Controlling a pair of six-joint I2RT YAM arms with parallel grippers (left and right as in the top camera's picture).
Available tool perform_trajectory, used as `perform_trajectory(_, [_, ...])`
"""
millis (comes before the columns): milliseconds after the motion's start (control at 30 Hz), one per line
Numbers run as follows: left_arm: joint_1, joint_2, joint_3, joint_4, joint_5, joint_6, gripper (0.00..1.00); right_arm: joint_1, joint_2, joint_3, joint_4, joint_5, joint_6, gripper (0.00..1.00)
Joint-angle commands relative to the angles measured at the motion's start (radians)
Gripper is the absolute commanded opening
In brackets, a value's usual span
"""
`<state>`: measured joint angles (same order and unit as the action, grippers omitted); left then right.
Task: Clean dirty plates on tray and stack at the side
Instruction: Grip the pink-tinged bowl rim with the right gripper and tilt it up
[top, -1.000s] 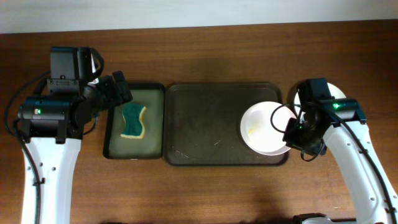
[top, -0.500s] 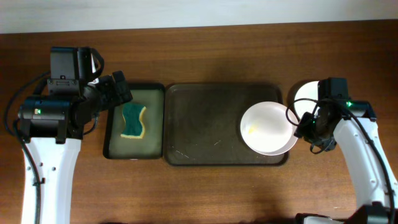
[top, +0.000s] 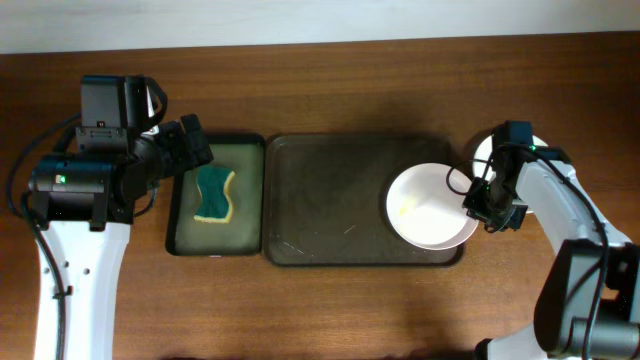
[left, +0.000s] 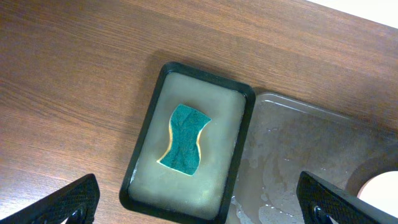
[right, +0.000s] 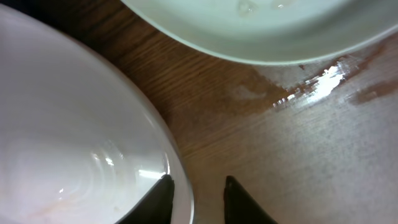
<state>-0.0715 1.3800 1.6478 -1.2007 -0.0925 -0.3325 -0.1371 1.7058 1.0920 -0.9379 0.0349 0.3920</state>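
The right gripper (right: 198, 183) is straddling the edge of a shallow round white plate (right: 68, 143). Its jaws are standing slightly apart, one finger over the plate's inside and the other outside the rim. A strip of wood is showing between rim and outer finger, so nothing is being pinched. This plate is sitting on the right end of the large dark-brown rectangular tray (top: 330, 200), its right edge hanging over the tray's rim, and it is carrying a small yellow speck. Just beyond it, a second white plate (right: 261, 25) is resting on the brown wood-grain tabletop (right: 236, 124), wet inside, with water glistening on the wood beside it. The rest of the brown tray is holding only scattered droplets. Touching its left side, the narrower black tray (left: 143, 146) is holding pale cloudy liquid, and a green-and-yellow waisted sponge (left: 185, 138) is lying in it. The left gripper (top: 192, 148) is hovering over that tray's upper left corner, jaws spread wide.
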Motion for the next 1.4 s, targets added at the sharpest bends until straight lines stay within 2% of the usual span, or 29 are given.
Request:
perform_trajectory(0, [-0.002, 0.000, 0.007, 0.002, 0.007, 0.008, 1.00, -0.005, 0.022, -0.010, 0.013, -0.002, 0.001, 0.11])
perform_trajectory(33, [-0.002, 0.000, 0.007, 0.002, 0.007, 0.008, 1.00, -0.005, 0.022, -0.009, 0.016, -0.003, 0.002, 0.04])
perform_trajectory(133, [-0.002, 0.000, 0.007, 0.001, 0.007, 0.008, 1.00, -0.005, 0.021, 0.000, 0.011, -0.075, 0.001, 0.04])
perform_trajectory(267, [-0.002, 0.000, 0.007, 0.002, 0.007, 0.008, 1.00, 0.019, 0.019, 0.002, 0.032, -0.354, -0.072, 0.04])
perform_trajectory(367, [-0.002, 0.000, 0.007, 0.002, 0.007, 0.008, 0.99, 0.066, 0.019, 0.002, 0.042, -0.445, -0.074, 0.04])
perform_trajectory(533, [-0.002, 0.000, 0.007, 0.002, 0.007, 0.008, 1.00, 0.178, 0.019, 0.002, 0.083, -0.438, -0.052, 0.04])
perform_trajectory(700, [-0.002, 0.000, 0.007, 0.002, 0.007, 0.008, 1.00, 0.248, 0.019, 0.002, 0.138, -0.389, 0.124, 0.04])
perform_trajectory(967, [-0.002, 0.000, 0.007, 0.002, 0.007, 0.008, 0.99, 0.282, 0.019, 0.002, 0.186, -0.311, 0.262, 0.04])
perform_trajectory(1033, [-0.002, 0.000, 0.007, 0.002, 0.007, 0.008, 1.00, 0.282, 0.019, 0.001, 0.188, -0.310, 0.264, 0.15])
perform_trajectory(1100, [-0.002, 0.000, 0.007, 0.002, 0.007, 0.008, 1.00, 0.282, 0.019, 0.001, 0.187, -0.293, 0.254, 0.44])
perform_trajectory(1167, [-0.002, 0.000, 0.007, 0.002, 0.007, 0.008, 1.00, 0.278, 0.019, 0.002, 0.205, -0.280, 0.179, 0.59])
perform_trajectory(1233, [-0.002, 0.000, 0.007, 0.002, 0.007, 0.008, 1.00, 0.262, 0.019, 0.006, 0.230, -0.281, 0.130, 0.63])
perform_trajectory(1367, [-0.002, 0.000, 0.007, 0.002, 0.007, 0.008, 1.00, 0.214, 0.019, 0.021, 0.275, -0.281, 0.054, 0.62])
